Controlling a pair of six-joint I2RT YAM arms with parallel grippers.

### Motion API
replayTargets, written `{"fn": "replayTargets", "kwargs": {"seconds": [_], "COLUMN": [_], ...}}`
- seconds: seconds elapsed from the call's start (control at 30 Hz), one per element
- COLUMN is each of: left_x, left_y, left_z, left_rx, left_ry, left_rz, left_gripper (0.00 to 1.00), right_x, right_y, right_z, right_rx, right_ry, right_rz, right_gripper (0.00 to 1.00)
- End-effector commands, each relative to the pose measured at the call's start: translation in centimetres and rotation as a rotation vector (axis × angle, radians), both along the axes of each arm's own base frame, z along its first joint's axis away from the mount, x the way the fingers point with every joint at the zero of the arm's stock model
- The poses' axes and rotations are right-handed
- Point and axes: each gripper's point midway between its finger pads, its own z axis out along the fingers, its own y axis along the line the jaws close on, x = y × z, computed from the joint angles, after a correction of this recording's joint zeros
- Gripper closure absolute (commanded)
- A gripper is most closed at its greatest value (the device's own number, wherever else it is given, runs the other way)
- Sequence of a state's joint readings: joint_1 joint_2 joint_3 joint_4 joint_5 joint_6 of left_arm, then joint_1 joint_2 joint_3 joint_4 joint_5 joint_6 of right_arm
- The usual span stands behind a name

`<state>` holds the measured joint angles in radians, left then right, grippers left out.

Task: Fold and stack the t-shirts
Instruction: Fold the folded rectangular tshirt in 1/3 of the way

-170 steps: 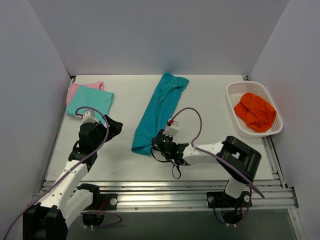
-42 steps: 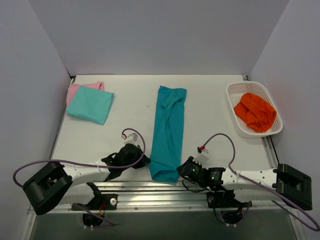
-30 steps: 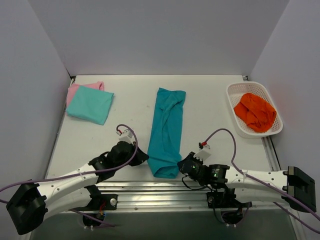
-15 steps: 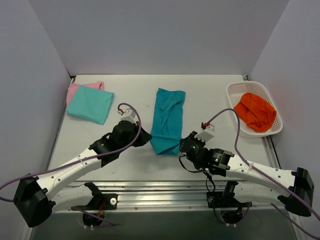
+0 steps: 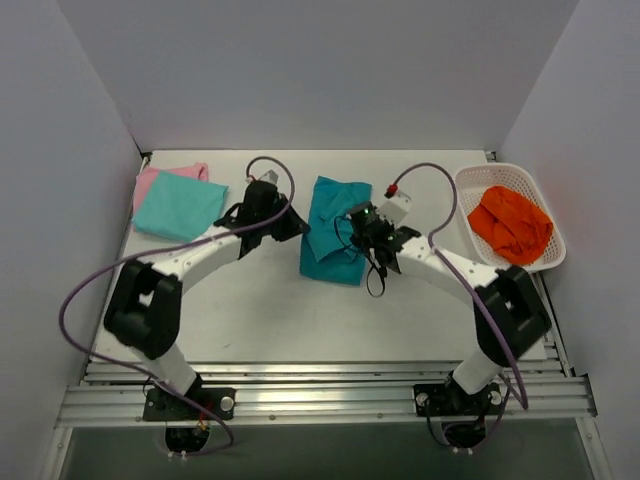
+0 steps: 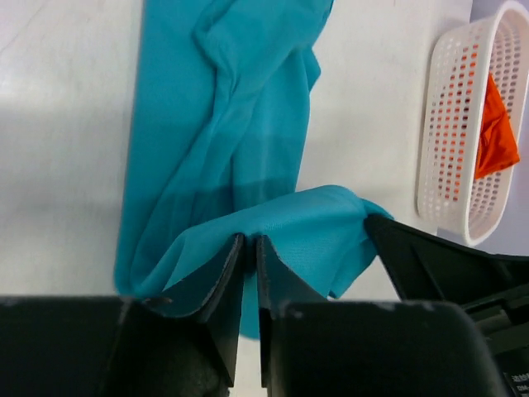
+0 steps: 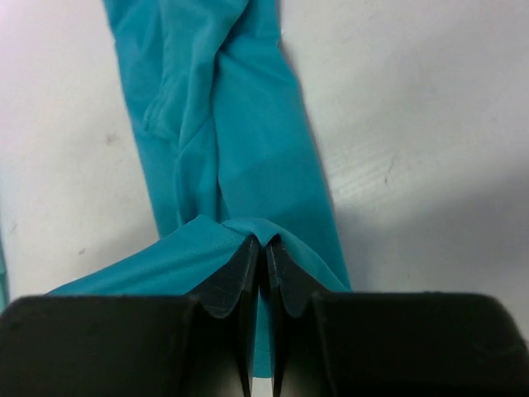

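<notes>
Both arms are reaching out to the middle of the table (image 5: 250,290), one on each side of the teal t-shirt (image 5: 325,262). The left gripper (image 6: 250,240) has its fingers pinched onto one edge of the cloth. There's a hairline slit between them in the left wrist view, so I can't swear how tight the squeeze is, but the fabric is clearly caught in there. The right gripper (image 7: 265,242) is clamped on the same shirt, fingers pressed together with a little peak of teal poking up between them.

The edge they hold is stretched between the two grippers and sits raised above the rest of the shirt, which lies flat and a bit wrinkled on the table, running away toward the back wall. From above, the shirt looks like a short, doubled-over block in the centre.

Over in the far left corner the aqua-mint t-shirt (image 5: 180,205) lies folded flat, on top of the pink t-shirt (image 5: 150,182) — only a strip of pink shows at the far edge. On the right side there's the white lattice basket (image 6: 450,132) with a crumpled orange cloth (image 5: 510,222) in it, well apart from the grippers.
</notes>
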<state>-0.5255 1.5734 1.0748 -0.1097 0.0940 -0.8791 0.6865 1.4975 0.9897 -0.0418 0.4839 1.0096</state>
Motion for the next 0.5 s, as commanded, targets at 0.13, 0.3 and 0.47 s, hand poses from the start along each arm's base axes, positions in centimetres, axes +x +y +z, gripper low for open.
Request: {"fn": "replayTargets", "kwargs": {"seconds": [0.13, 0.3, 0.47], "left_x": [11.1, 13.9, 12.5], "left_y": [-4.1, -2.8, 0.6], "left_z": [-2.0, 3.3, 7.1], "left_rx": [-0.161, -0.173, -0.224], "left_ry": [0.103, 0.019, -0.067], "left_rz": [-0.157, -0.17, -0.11], "left_gripper": [0.08, 0.06, 0.06], "right_x": [9.9, 13.3, 10.5], "right_y": [-0.8, -1.3, -2.5], "right_z": [-3.8, 4.1, 7.8], "right_rx": [-0.092, -0.104, -0.052], "right_ry": [0.204, 0.075, -0.013], "right_rz": [-0.012, -0.05, -0.061], "right_gripper": [0.0, 0.0, 0.0]}}
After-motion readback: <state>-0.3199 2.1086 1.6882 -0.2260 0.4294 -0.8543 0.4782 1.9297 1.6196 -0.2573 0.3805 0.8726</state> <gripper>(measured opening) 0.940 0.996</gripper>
